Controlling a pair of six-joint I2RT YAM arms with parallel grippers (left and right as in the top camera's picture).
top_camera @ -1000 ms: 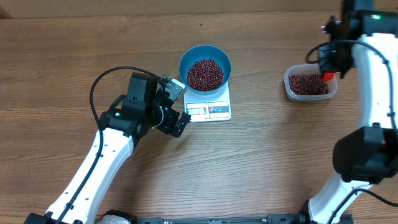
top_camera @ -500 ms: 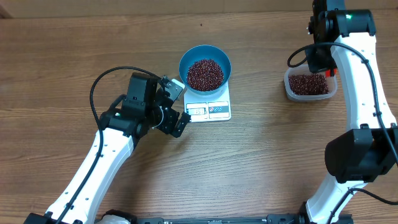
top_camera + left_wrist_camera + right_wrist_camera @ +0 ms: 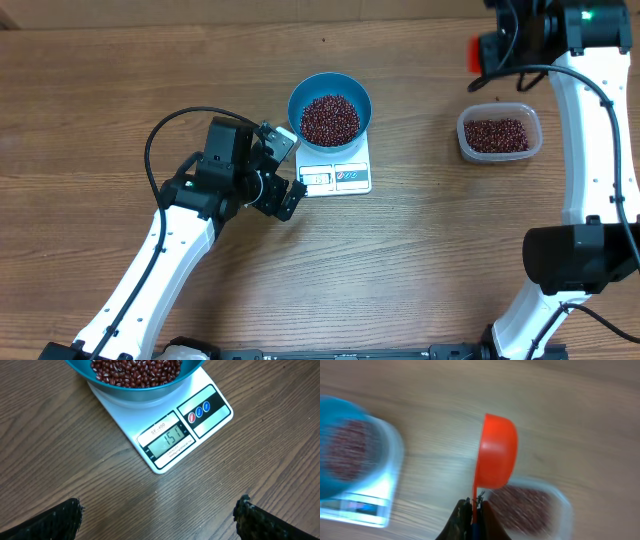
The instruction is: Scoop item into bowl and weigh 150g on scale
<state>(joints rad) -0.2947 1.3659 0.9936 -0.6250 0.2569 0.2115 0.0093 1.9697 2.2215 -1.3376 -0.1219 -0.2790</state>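
Right gripper above wood-grain table

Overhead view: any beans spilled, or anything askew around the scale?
One thing stands out. The beans sit inside the blue bowl, which rests upright on the scale; the rest are in the clear tub, except one stray on the table just behind it.

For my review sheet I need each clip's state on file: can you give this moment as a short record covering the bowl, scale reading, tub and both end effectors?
on scale: blue bowl of beans, sitting on the scale
reading: display shows 151
source: clear tub at far right, holding the same beans
left arm: left end effector open, empty, near the scale's display edge
right arm: right end effector shut on the orange scoop handle, scoop outside the tub
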